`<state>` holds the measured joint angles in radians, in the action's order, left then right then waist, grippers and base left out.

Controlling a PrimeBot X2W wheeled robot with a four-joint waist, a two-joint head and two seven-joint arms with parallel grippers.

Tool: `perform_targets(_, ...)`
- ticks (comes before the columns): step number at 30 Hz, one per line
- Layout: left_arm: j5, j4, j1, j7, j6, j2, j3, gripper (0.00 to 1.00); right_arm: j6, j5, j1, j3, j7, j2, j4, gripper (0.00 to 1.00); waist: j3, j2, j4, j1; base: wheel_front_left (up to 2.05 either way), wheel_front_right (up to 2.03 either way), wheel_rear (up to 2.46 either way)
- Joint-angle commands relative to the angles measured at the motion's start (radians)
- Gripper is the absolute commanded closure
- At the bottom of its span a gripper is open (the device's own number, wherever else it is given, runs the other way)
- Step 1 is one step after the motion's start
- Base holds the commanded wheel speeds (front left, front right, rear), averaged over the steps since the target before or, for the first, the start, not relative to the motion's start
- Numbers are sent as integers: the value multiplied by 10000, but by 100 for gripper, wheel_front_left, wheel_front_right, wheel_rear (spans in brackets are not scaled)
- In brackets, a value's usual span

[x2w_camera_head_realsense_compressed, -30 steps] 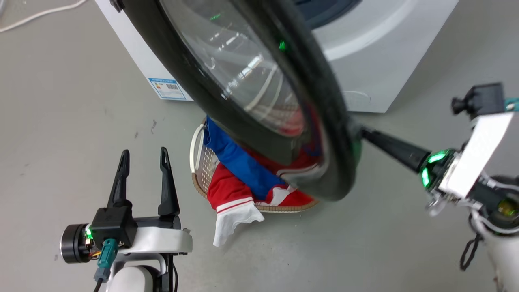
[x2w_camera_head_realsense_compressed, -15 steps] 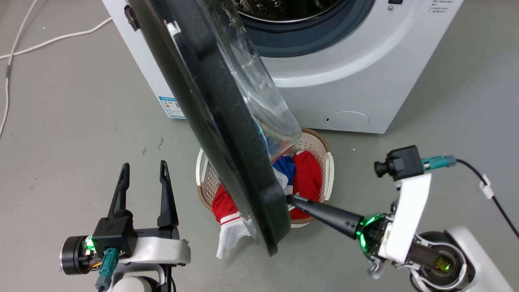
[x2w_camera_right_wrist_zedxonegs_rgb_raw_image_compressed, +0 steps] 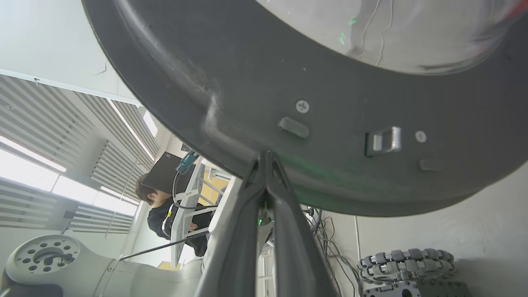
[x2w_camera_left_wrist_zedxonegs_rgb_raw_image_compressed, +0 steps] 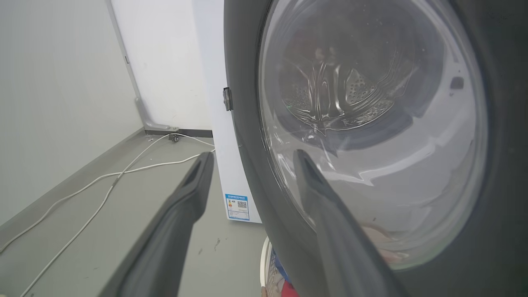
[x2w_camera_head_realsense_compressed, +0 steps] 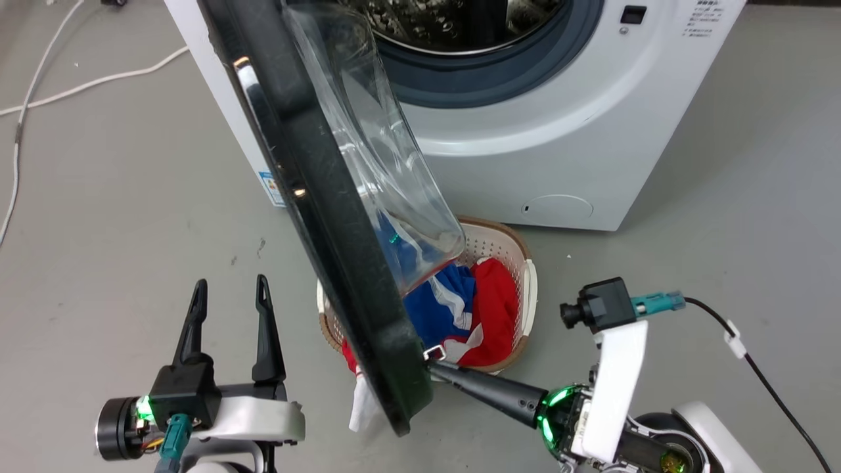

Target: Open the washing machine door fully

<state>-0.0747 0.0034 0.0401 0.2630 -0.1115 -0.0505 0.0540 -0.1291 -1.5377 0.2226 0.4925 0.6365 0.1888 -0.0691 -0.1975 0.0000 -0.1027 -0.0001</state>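
The washing machine [x2w_camera_head_realsense_compressed: 591,131] stands white at the top of the head view with its steel drum exposed. Its black washing machine door [x2w_camera_head_realsense_compressed: 328,217] hangs swung out, seen nearly edge-on, the clear glass bowl [x2w_camera_head_realsense_compressed: 374,144] bulging toward the machine. My right gripper [x2w_camera_head_realsense_compressed: 433,368] is shut, its tip touching the door's inner rim beside the silver latch hook [x2w_camera_right_wrist_zedxonegs_rgb_raw_image_compressed: 385,140]. In the right wrist view the right gripper [x2w_camera_right_wrist_zedxonegs_rgb_raw_image_compressed: 266,154] presses against the door [x2w_camera_right_wrist_zedxonegs_rgb_raw_image_compressed: 247,82]. My left gripper [x2w_camera_head_realsense_compressed: 230,284] stands open left of the door, holding nothing. In the left wrist view the left gripper [x2w_camera_left_wrist_zedxonegs_rgb_raw_image_compressed: 251,159] faces the door's outer glass [x2w_camera_left_wrist_zedxonegs_rgb_raw_image_compressed: 371,144].
A white laundry basket [x2w_camera_head_realsense_compressed: 529,282] with red and blue clothes [x2w_camera_head_realsense_compressed: 486,309] sits on the floor under the door. A white cable [x2w_camera_head_realsense_compressed: 66,85] trails across the grey floor at the left. A person [x2w_camera_right_wrist_zedxonegs_rgb_raw_image_compressed: 165,206] sits behind the robot in the right wrist view.
The head camera has shifted. The door has swung from showing its broad front to nearly edge-on, and the right gripper has followed its lower rim leftward. The left gripper has stayed put.
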Motion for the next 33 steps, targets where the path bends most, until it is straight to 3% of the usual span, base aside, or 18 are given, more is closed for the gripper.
perform_targets(1,29,28,-198,27,-3,0,-45,0,-29,99,-164,-80,-236,-73,-55,100,146,0,63,1,0,0,0)
perform_targets(3,49,55,-254,27,18,0,-56,0,-29,126,-292,-289,-634,-113,-140,100,296,0,96,1,0,0,0)
perform_targets(4,54,73,-295,27,34,0,-71,0,-29,164,-343,-431,-876,-126,-200,89,377,0,113,1,0,0,0)
perform_targets(5,60,91,-353,27,36,0,-80,0,-29,219,-404,-588,-1145,-134,-264,68,451,0,130,1,0,0,0)
perform_targets(6,60,90,-406,27,31,0,-88,0,-29,243,-467,-729,-1389,-156,-352,53,532,0,153,1,0,0,0)
perform_targets(7,58,89,-452,27,26,0,-108,0,-29,297,-530,-867,-1648,-167,-445,17,609,0,177,1,0,0,0)
perform_targets(8,67,81,-488,27,27,0,-134,0,-29,392,-592,-1022,-1937,-160,-555,0,673,0,202,1,0,0,0)
perform_targets(14,112,26,-777,27,45,2,-270,0,-29,1781,-791,-2006,-4425,34,-864,0,1041,0,367,1,0,0,0)
perform_targets(22,196,-37,-1065,27,92,-1,-442,0,-27,5826,-867,-2466,-8293,787,-102,0,1362,0,548,1,0,0,0)
perform_targets(28,276,10,-1196,27,177,-1,-576,0,-27,9766,-1111,-3456,-9001,507,391,0,1529,0,654,1,0,0,0)
perform_targets(33,275,-74,-1334,27,84,-1,-467,0,-17,12082,-1628,-4618,-9016,-475,204,0,1672,0,676,1,0,0,0)
